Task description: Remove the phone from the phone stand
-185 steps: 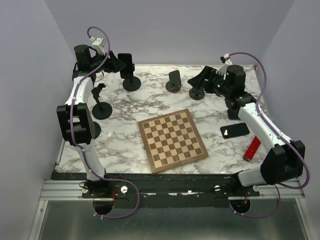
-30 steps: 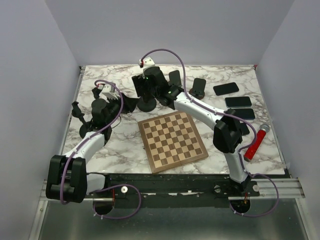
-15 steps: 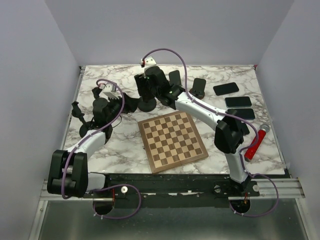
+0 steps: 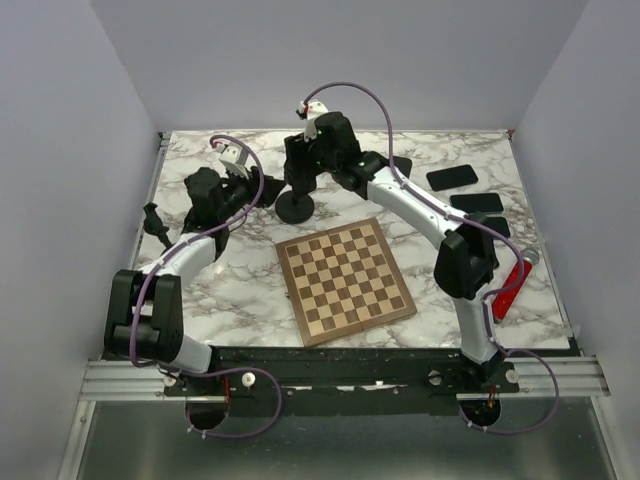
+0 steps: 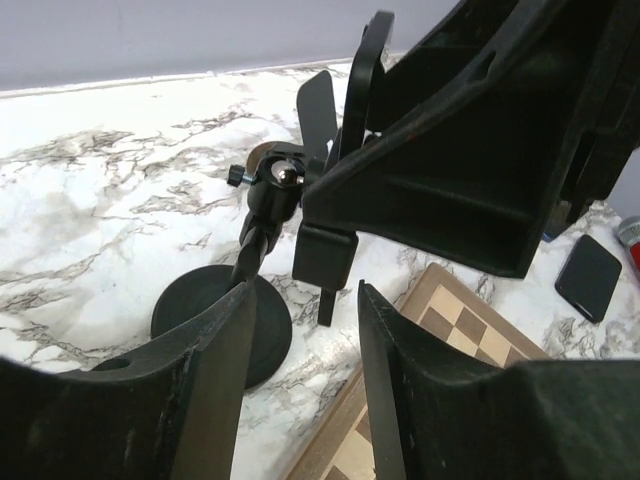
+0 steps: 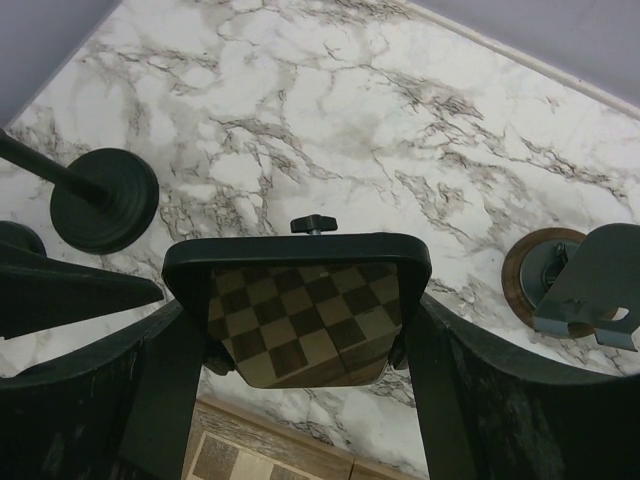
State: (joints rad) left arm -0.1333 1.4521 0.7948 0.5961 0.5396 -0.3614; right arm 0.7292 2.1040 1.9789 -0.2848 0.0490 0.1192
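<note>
Hidden and cut-off parts

From above, the right arm (image 4: 420,205) covers most of a spare phone (image 4: 497,228) by the right edge and all but the top of a second stand (image 4: 401,163) near the far edge. In the right wrist view the phone (image 6: 303,320) hides its phone stand (image 4: 295,207) except a knob (image 6: 313,223); a third stand (image 6: 104,200) has its stem cut off at the left. In the left wrist view the left gripper (image 5: 300,340) covers part of the phone stand's base.
</note>
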